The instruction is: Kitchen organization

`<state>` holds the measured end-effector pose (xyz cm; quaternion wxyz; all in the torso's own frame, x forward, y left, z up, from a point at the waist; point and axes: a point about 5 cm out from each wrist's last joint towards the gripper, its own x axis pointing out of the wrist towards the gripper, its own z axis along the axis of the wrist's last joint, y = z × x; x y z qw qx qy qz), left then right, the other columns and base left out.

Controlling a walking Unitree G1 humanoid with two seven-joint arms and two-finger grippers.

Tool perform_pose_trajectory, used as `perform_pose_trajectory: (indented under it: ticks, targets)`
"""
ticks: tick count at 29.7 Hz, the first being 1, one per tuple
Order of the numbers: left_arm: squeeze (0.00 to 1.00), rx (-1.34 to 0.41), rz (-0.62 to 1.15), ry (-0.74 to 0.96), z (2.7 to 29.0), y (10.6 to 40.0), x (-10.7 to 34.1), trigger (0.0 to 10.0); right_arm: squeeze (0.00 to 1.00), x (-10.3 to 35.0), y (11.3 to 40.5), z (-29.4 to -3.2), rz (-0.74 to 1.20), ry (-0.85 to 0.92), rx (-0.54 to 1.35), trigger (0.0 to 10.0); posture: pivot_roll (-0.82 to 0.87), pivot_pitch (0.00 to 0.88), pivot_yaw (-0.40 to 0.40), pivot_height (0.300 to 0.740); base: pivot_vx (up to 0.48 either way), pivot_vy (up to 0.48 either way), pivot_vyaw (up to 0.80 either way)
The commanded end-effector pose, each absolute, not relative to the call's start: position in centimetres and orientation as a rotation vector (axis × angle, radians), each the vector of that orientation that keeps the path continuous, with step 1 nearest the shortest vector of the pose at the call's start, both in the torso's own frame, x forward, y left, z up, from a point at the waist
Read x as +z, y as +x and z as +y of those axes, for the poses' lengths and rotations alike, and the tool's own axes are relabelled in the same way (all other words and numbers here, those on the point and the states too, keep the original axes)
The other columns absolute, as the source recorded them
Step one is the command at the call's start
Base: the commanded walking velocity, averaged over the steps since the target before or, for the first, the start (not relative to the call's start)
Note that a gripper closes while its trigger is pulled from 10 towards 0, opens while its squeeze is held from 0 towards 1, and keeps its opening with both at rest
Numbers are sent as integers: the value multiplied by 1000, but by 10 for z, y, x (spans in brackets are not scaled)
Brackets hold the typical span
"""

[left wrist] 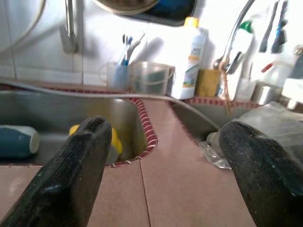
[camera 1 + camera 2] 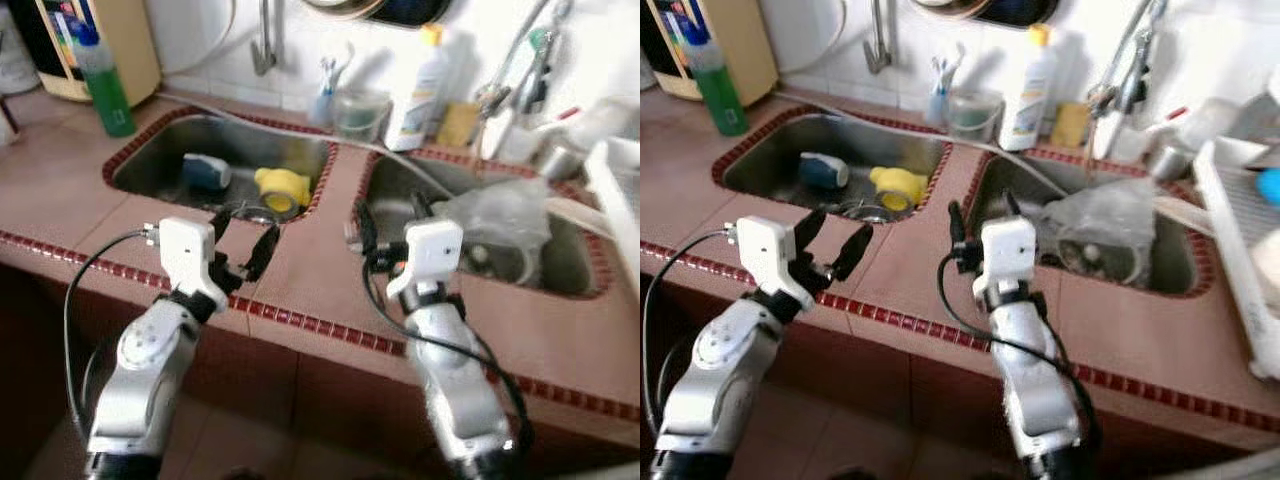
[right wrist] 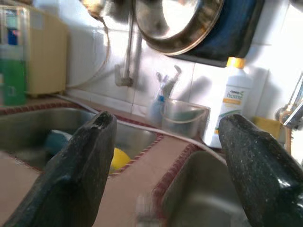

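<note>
Tiled countertop (image 2: 320,270), pinkish-brown, edged with a strip of small dark-red tiles; two steel sinks set into it side by side. White tiled wall behind.

Left sink (image 2: 160,150): a blue-and-white object (image 2: 205,172) lying on its side and a yellow object (image 2: 282,188) near the drain. Right sink (image 2: 1180,262): crumpled clear plastic (image 2: 1110,215) over what looks like a round metal item; detail too blurred to name. A pale hose (image 2: 300,133) runs along the back rim of the left sink and across toward the right one.

Back ledge, between the sinks: clear plastic tub (image 2: 360,112), a cup holding toothbrushes (image 3: 158,101), a white bottle with yellow cap (image 2: 420,90), a yellow sponge (image 2: 1072,124). Green bottle (image 2: 103,85) at far left beside a beige appliance (image 2: 115,45). A metal pan (image 3: 177,21) hangs on the wall. White dish rack (image 2: 1230,220) at far right.

Left gripper (image 2: 247,248) over the counter at the front edge of the left sink, fingers spread wide, holding nothing. Right gripper (image 2: 980,215) over the divider between the sinks, fingers likewise wide apart and empty.
</note>
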<state>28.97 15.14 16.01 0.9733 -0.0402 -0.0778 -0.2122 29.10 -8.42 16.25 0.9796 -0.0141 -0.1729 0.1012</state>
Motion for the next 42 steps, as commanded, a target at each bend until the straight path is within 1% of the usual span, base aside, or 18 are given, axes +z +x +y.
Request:
perform_pose_trajectory:
  ticks: [1, 7, 12, 15, 19, 29, 42]
  targets:
    - [0, -427, -155, -74, 152, 289, 160, 10000, 0, 167, 293, -87, -365, -36, 202, 10000, -91, 49, -18, 740, 0, 0, 0]
    - [0, -435, -158, -72, 150, 289, 161, 10000, 0, 165, 293, -87, -354, -37, 197, 10000, -90, 52, -17, 740, 0, 0, 0]
    - [0, -453, -158, -28, 148, 288, 161, 10000, 0, 160, 293, -91, -332, -54, 181, 10000, -92, 59, -14, 740, 0, 0, 0]
    - [0, -476, -155, 32, 144, 286, 159, 10000, 0, 156, 292, -96, -317, -70, 174, 10000, -96, 64, -11, 740, 0, 0, 0]
    - [0, -486, -156, 42, 141, 285, 159, 10000, 0, 155, 292, -99, -312, -79, 169, 10000, -102, 68, -9, 740, 0, 0, 0]
    - [0, -509, -160, 37, 137, 285, 159, 10000, 0, 151, 291, -102, -295, -91, 157, 10000, -110, 71, -5, 740, 0, -406, 0]
    - [0, -498, -138, 56, 134, 288, 155, 10000, 0, 141, 292, -108, -208, -109, 104, 10000, -117, 75, -2, 740, 0, 0, 0]
